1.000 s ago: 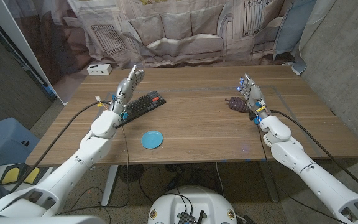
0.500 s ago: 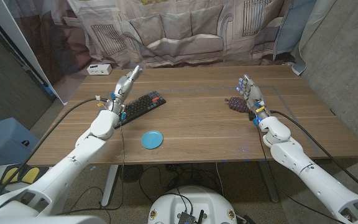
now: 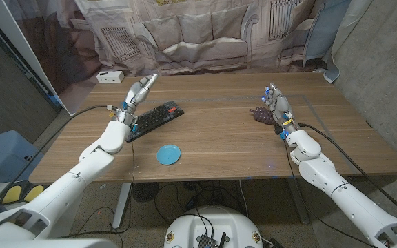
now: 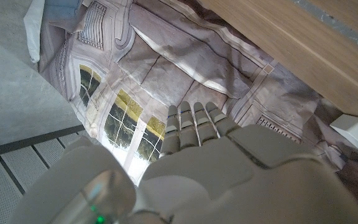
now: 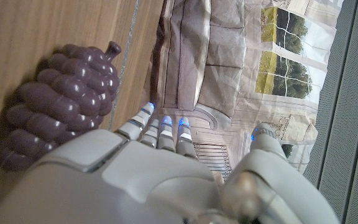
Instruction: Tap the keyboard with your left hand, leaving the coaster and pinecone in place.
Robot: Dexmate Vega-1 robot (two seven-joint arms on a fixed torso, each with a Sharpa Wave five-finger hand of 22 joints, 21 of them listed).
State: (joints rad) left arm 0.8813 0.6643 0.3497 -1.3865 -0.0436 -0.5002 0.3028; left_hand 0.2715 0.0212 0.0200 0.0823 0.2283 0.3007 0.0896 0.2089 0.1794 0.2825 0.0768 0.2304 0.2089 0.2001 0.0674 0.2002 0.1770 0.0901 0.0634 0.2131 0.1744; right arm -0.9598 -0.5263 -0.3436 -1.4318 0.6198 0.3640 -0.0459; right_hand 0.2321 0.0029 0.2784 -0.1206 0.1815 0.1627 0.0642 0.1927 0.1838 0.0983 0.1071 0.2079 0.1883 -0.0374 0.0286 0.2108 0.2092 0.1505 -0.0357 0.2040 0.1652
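Keyboard [image 3: 155,118] lies just below-right of my raised left hand [image 3: 138,92], fingers extended, holding nothing.

A wooden table [image 3: 219,148] stands before a hanging printed backdrop [image 3: 198,34], grey concrete wall [image 3: 384,62] beside.

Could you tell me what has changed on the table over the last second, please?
The left hand has turned a little, almost in place, by the keyboard's left end; it holds nothing, fingers extended. The keyboard, the blue coaster, the dark pinecone and the right hand beside it have stayed where they were.
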